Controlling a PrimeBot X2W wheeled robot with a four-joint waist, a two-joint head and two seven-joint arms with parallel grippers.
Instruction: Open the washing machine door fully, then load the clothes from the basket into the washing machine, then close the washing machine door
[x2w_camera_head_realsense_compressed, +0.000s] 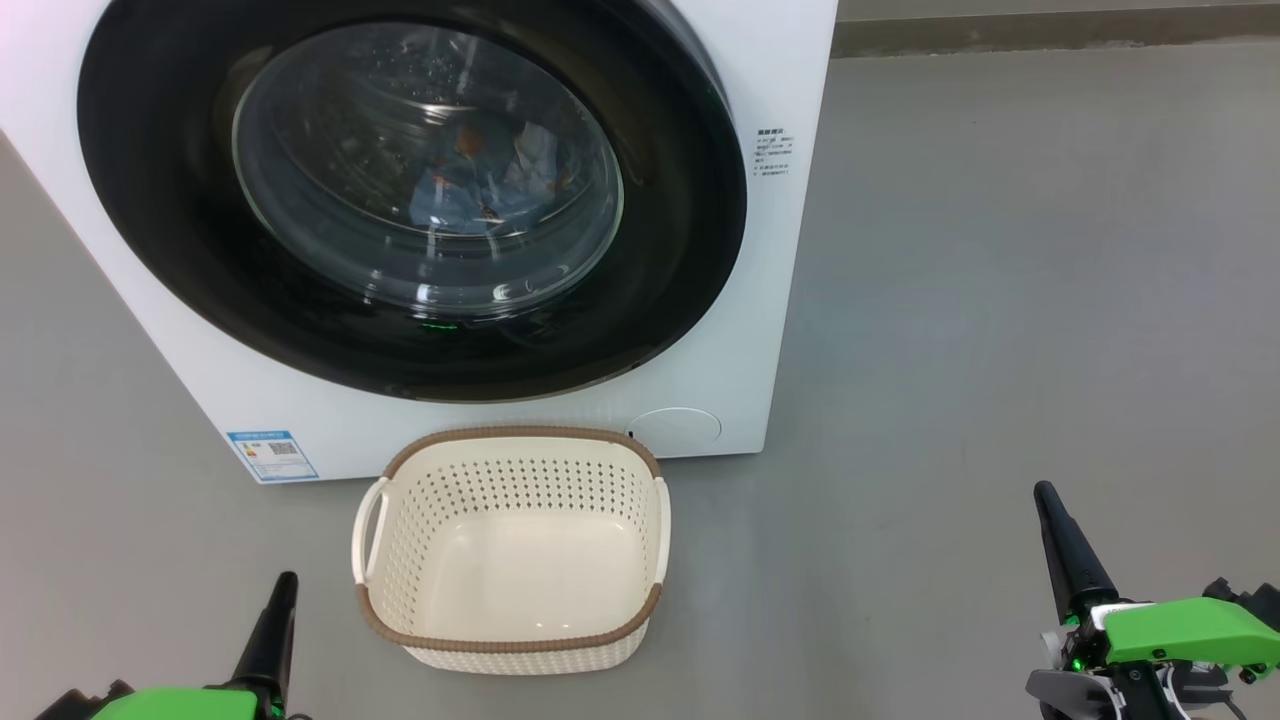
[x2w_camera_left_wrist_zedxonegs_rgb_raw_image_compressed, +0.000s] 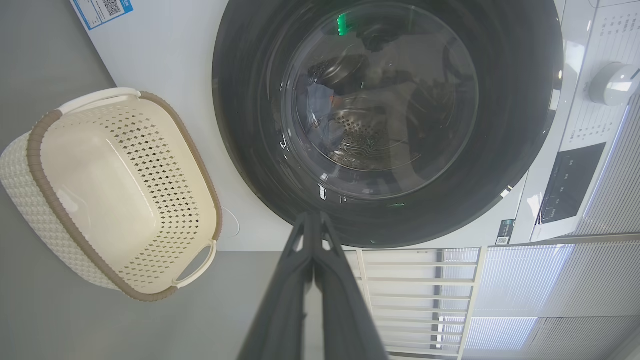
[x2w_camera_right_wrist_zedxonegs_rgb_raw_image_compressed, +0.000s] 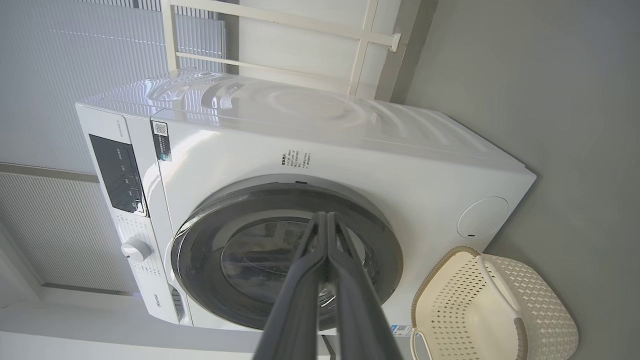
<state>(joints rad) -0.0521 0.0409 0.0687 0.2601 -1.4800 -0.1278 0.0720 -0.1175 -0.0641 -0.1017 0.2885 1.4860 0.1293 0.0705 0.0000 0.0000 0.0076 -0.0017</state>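
The white washing machine (x2w_camera_head_realsense_compressed: 300, 400) stands on the floor with its black-rimmed washing machine door (x2w_camera_head_realsense_compressed: 180, 230) closed flat against the front. Through the glass, light-blue clothes (x2w_camera_head_realsense_compressed: 480, 180) lie inside the drum. In front of the machine sits the cream basket (x2w_camera_head_realsense_compressed: 510, 550), with nothing in it. My left gripper (x2w_camera_head_realsense_compressed: 285, 585) is low at the basket's left, fingers pressed together, holding nothing. My right gripper (x2w_camera_head_realsense_compressed: 1045, 495) is off to the basket's right, also shut and holding nothing. The door (x2w_camera_left_wrist_zedxonegs_rgb_raw_image_compressed: 240, 100) and basket (x2w_camera_left_wrist_zedxonegs_rgb_raw_image_compressed: 100, 190) appear in the left wrist view, and the machine (x2w_camera_right_wrist_zedxonegs_rgb_raw_image_compressed: 350, 150) in the right wrist view.
Grey floor (x2w_camera_head_realsense_compressed: 1000, 300) spreads open to the right of the machine. A wall base (x2w_camera_head_realsense_compressed: 1050, 30) runs along the back. A white rack frame (x2w_camera_right_wrist_zedxonegs_rgb_raw_image_compressed: 360, 40) and pale slatted panels stand behind the machine.
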